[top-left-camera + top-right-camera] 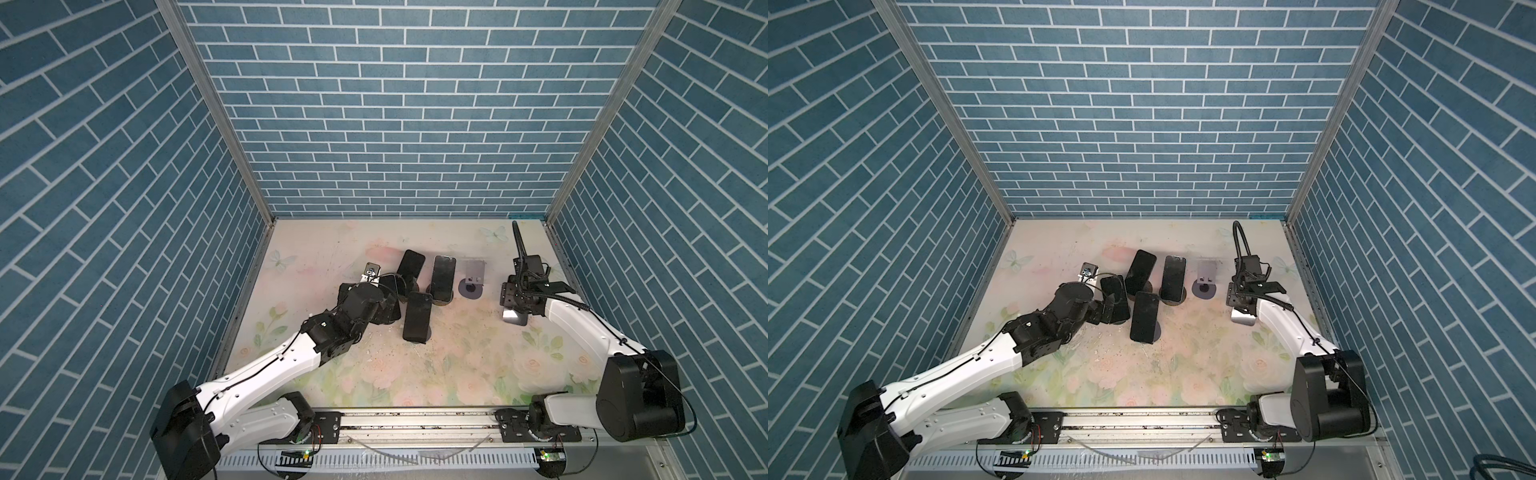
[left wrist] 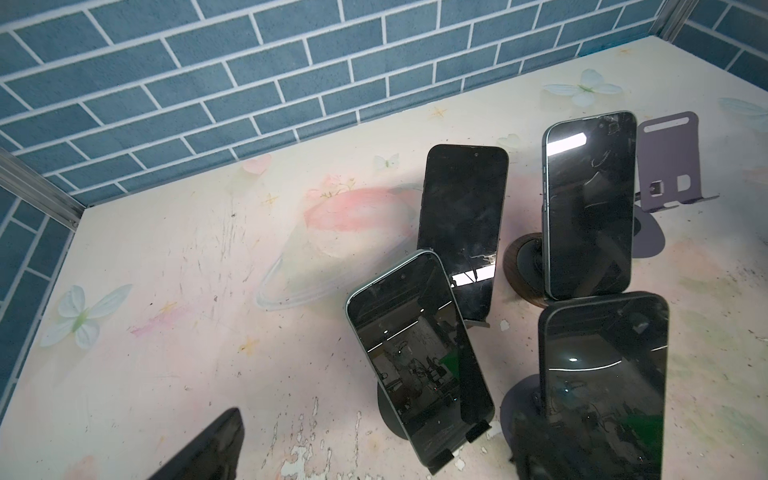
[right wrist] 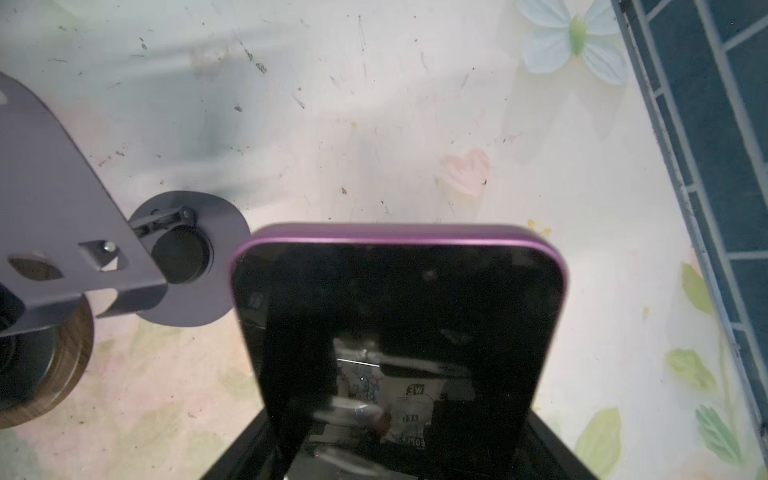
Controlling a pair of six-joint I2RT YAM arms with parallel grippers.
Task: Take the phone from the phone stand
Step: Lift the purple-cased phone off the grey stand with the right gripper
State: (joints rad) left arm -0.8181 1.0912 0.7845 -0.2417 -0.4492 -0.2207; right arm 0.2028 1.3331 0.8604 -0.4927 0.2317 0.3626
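Phone (image 3: 399,316) (likely stiff, light, slick glass) is clamped by its edges in right gripper (image 1: 515,311); left gripper (image 1: 1108,309) is spread open

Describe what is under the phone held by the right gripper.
Only bare floral table shows around the purple-edged phone; the empty stand sits beside it. The patch directly beneath is covered.

Bright, soft shadows, glare, perhaps slight blur

Reflected "3W" on the screen of the purple-rimmed phone (image 3: 399,291) (smaller print illegible)
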